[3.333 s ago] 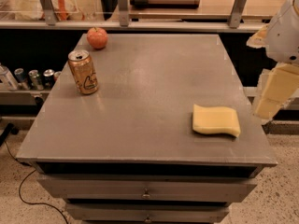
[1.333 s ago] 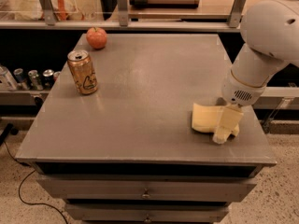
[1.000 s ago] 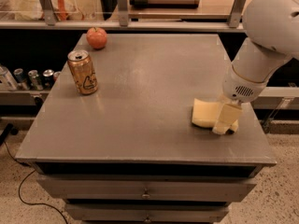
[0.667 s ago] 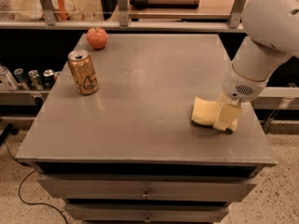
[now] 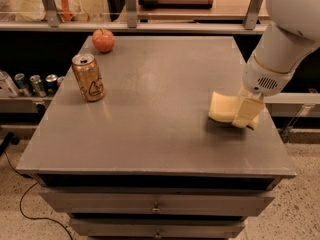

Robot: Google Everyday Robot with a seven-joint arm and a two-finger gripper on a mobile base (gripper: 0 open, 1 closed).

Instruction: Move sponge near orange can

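From my station I see the gripper [image 5: 244, 118] low over the right side of the grey metal-topped table [image 5: 150, 119], its pale fingers clenched on the pale yellow foam sponge [image 5: 222, 107], whose left end sits slightly off the surface (a shadow shows beneath it). The copper-orange drink can [image 5: 88, 78] stands upright well apart, at the table's left, with a round red apple [image 5: 103, 40] behind it.

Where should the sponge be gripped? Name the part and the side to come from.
Take the sponge across its narrow width, coming down from above. It is held just above the table, so a sideways approach would likely scrape the top. The gripper sits at its right end, so pinch there; the orange can stands far left.
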